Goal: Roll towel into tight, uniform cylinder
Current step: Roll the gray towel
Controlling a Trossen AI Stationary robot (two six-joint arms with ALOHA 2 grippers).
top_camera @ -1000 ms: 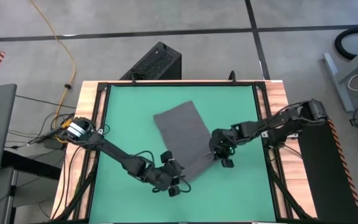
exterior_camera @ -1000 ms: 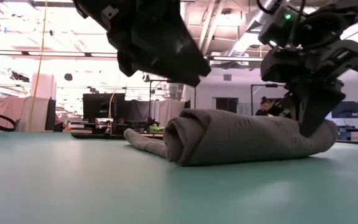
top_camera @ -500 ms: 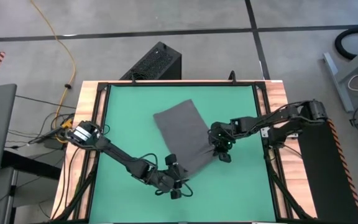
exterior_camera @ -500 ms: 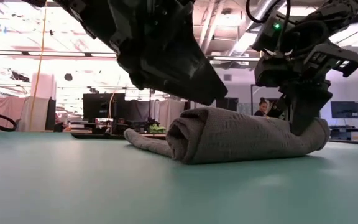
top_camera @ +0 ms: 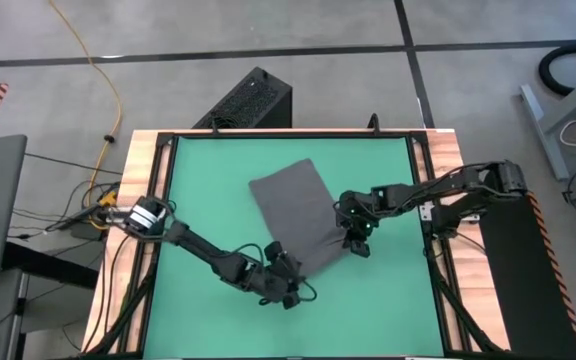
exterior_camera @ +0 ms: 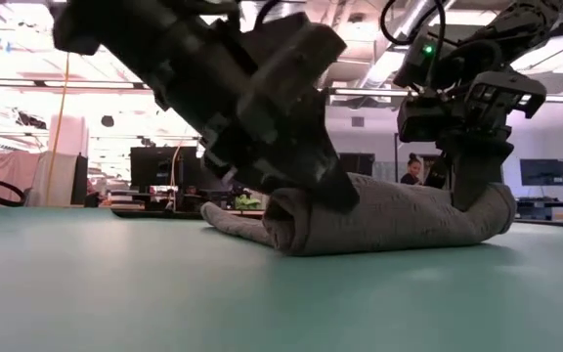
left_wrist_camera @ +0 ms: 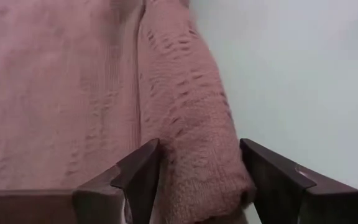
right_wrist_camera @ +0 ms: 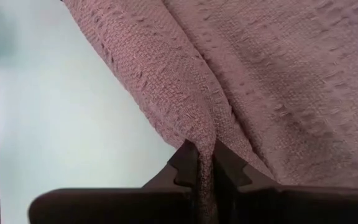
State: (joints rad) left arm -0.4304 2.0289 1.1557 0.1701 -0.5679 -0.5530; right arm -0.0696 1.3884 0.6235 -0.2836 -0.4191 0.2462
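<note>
**Both grippers at the rolled edge of the towel**

The dark grey towel (top_camera: 294, 217) lies a little past the middle of the teal table (top_camera: 198, 180), toward 12 o'clock from centre, turned at a slant. Its edge nearest 6 o'clock is rolled into a thick, loose tube; the rest spreads flat toward 11 o'clock. In the low view the roll (exterior_camera: 389, 215) lies on the tabletop with a flat flap trailing out behind it toward 9 o'clock.

The left gripper (top_camera: 286, 285) sits at the 7 o'clock end of the roll. Its wrist view shows the two fingers (left_wrist_camera: 143, 173) spread apart, one on each side of the rolled end, with the cloth (left_wrist_camera: 188, 137) filling most of the gap between them; whether the pads press the cloth cannot be told.

The right gripper (top_camera: 356, 238) is at the 2 o'clock end of the roll, at the towel's corner. In its wrist view the fingertips (right_wrist_camera: 188, 163) are pinched tight together on a thin fold of the towel (right_wrist_camera: 197, 99) where the rolled part meets the flat part. In the low view it (exterior_camera: 472, 191) comes down onto the far end of the roll
</note>
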